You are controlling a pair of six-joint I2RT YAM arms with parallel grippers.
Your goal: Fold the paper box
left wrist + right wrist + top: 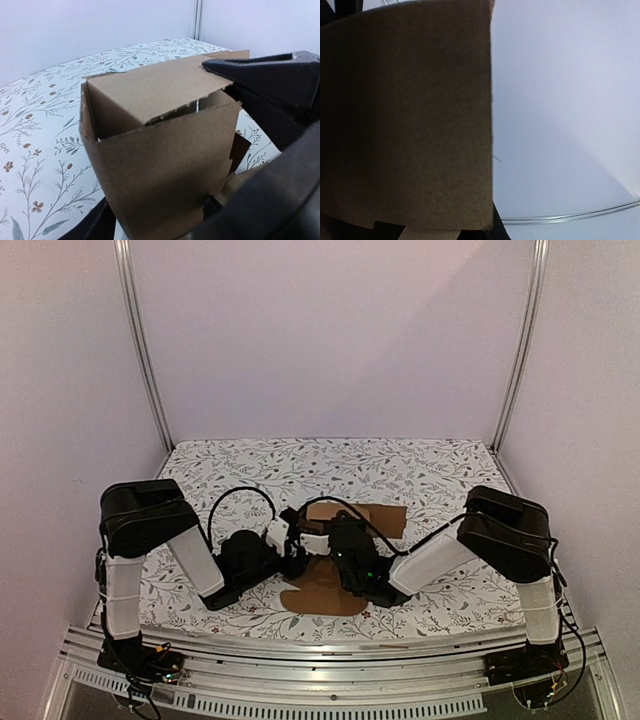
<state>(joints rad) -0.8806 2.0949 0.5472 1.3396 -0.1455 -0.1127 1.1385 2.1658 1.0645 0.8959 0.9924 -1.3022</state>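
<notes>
Left hand (298,543) first: from my station I see it low over the middle of the surface (430,475), spread wide, with the paper box (165,165) standing between its fingers (97,227). One dark finger shows at the box's lower left corner and a blurred dark mass at the lower right. Whether they actually press the cardboard I cannot tell. My right hand (330,538) reaches in from the opposite side and meets the left one over the box. It is clenched tight. Its own camera is filled on the left by a flat brown panel (405,115) very close to the lens, so I cannot tell whether anything is pinched in it.

Through the left wrist camera the box is partly erected. It has an upright front panel, a side wall on the left, and a top flap (150,90) tilted down across the opening, its ragged edge just behind the front panel's rim. A black wedge (270,85) reaches in from the right, its tip touching the far right corner of that flap. From above, a rounded brown flap (325,592) lies flat on the floral-print surface on the side nearer the arm bases, and another brown panel (378,518) lies flat on the far side. A black cable (240,495) loops above the left arm.
</notes>
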